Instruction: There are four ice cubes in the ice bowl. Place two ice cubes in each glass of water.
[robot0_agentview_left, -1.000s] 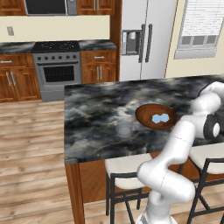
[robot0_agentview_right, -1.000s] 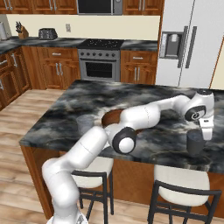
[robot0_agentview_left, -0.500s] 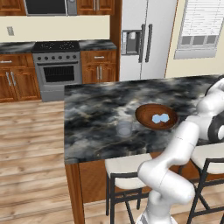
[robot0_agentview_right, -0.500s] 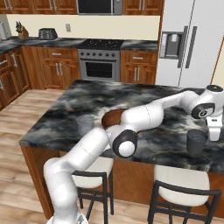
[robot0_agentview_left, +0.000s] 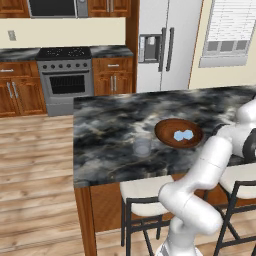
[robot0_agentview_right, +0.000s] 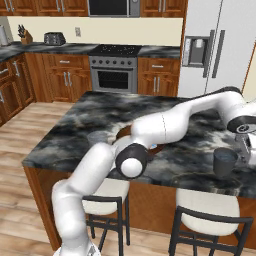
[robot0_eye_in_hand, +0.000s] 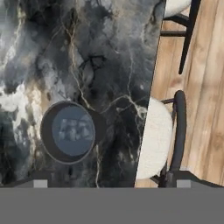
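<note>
1. You are looking at a dark marbled stone worktop (robot0_agentview_left: 115, 125) on a kitchen island, with cushioned dark-framed stools (robot0_agentview_right: 205, 210) tucked along its near edge.
2. You are seeing the wide, shallow reddish-brown wooden ice bowl (robot0_agentview_left: 178, 133) sitting toward the right of the worktop in the left base view, with two small pale blue-white ice cubes (robot0_agentview_left: 183, 135) lying side by side in it.
3. You are seeing one short clear glass of water (robot0_agentview_left: 142, 146) standing just left of the bowl and slightly nearer the front edge; in the right base view it is showing as a faint tumbler (robot0_agentview_right: 97, 138) beside the arm.
4. You are seeing a second glass of water (robot0_agentview_right: 225, 162), looking darker grey, standing near the right front edge of the worktop, well apart from the bowl.
5. In the hand view you are looking straight down into this second glass (robot0_eye_in_hand: 69, 131); pale blurred shapes are lying in the water, too indistinct for you to count.
6. You are finding the arm reaching far right, its gripper (robot0_agentview_right: 248, 150) hanging just beside and above the second glass, partly cut by the picture edge.
7. The fingers are standing released and wide apart, grasping nothing.
</note>
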